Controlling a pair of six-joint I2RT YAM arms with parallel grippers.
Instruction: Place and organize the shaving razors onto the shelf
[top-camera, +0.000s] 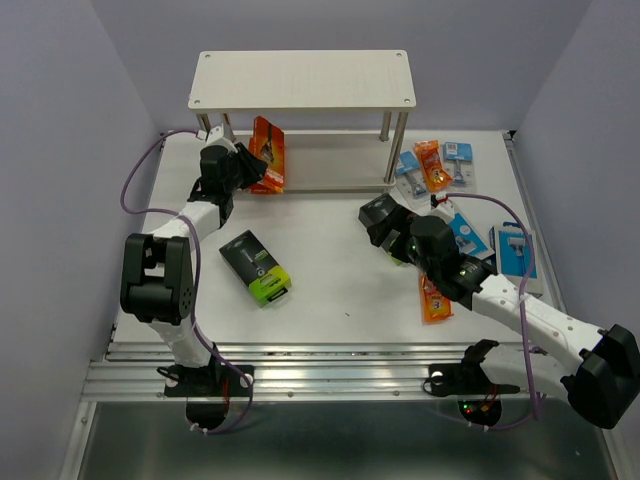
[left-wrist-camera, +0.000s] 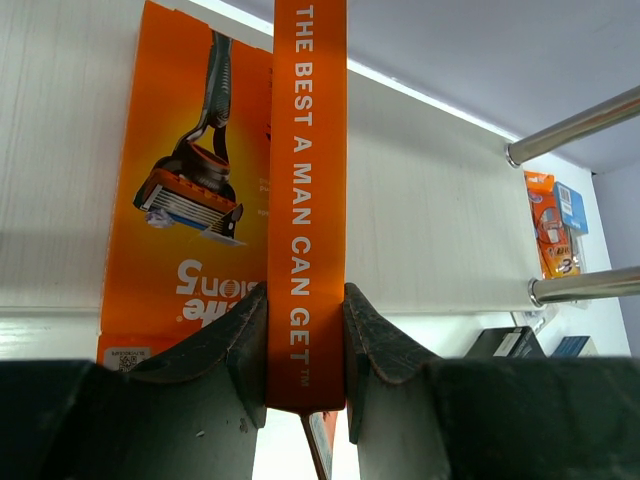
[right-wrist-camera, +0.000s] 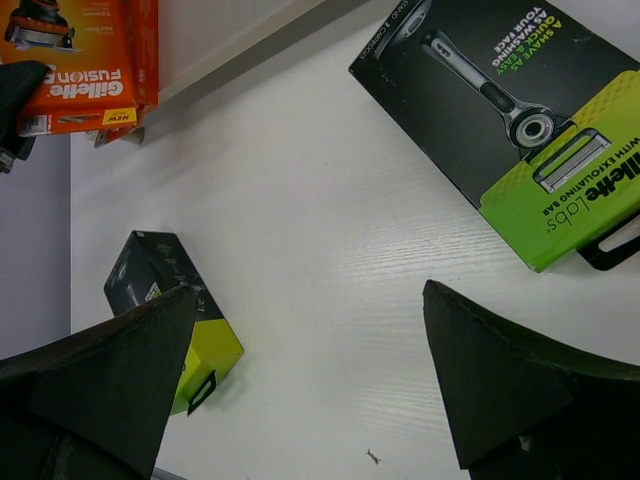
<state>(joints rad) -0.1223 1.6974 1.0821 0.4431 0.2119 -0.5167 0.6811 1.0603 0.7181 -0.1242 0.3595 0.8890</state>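
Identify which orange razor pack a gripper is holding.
The orange pack standing edge-on at the shelf, clamped by the left gripper; another stands upright just behind it, and the other orange packs lie flat, ungripped.

- White table (top-camera: 330, 300) in view, and the shelf (top-camera: 300, 78) stands on its posts at the far edge.
- Left of centre, a black-and-lime box (top-camera: 256, 267) lies flat and angled, lime end towards the near side.
- The right wrist view picks up a second black-and-lime box (right-wrist-camera: 480, 110), face up, razor picture showing.
- By the shelf's right posts, an orange flat pack (top-camera: 430, 165) sits among small light-blue cards (top-camera: 458, 153).
- Over at the right edge, a blue box (top-camera: 515, 252), and another blue box (top-camera: 466, 232) beside it.
- Near right, another orange pack (top-camera: 435, 300), partly hidden.
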